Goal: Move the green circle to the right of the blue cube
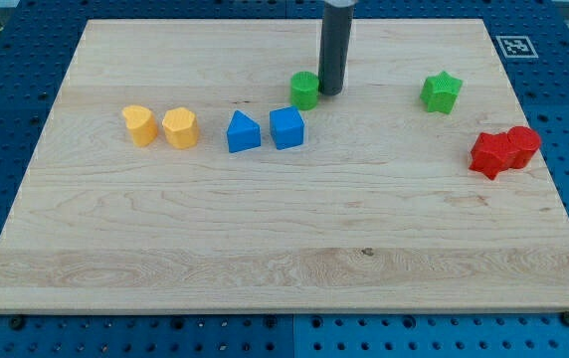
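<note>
The green circle (305, 89) sits on the wooden board, just above and slightly right of the blue cube (286, 128). My tip (330, 93) stands right beside the green circle, on its right side, touching or nearly touching it. The rod rises straight up out of the view's top.
A blue triangular block (243, 132) lies just left of the blue cube. Two yellow blocks (139, 126) (179, 128) sit further left. A green star (442, 92) is at the upper right. A red star (489, 154) and a red cylinder (522, 145) touch near the board's right edge (553, 189).
</note>
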Motion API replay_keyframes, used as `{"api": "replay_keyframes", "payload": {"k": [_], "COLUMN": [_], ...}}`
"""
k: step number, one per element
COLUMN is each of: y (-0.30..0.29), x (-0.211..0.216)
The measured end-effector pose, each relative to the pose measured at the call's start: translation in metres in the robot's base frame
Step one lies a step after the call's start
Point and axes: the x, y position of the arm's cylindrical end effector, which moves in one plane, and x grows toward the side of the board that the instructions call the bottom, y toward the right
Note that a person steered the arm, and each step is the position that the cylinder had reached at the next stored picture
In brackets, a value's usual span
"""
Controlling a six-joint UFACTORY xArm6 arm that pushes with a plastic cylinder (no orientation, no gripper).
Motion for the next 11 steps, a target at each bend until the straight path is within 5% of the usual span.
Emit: {"api": "replay_keyframes", "payload": {"k": [2, 4, 6, 11], "y": [-0.026, -0.076, -0.035, 0.030], "x": [-0.048, -0.010, 0.004, -0.037]}}
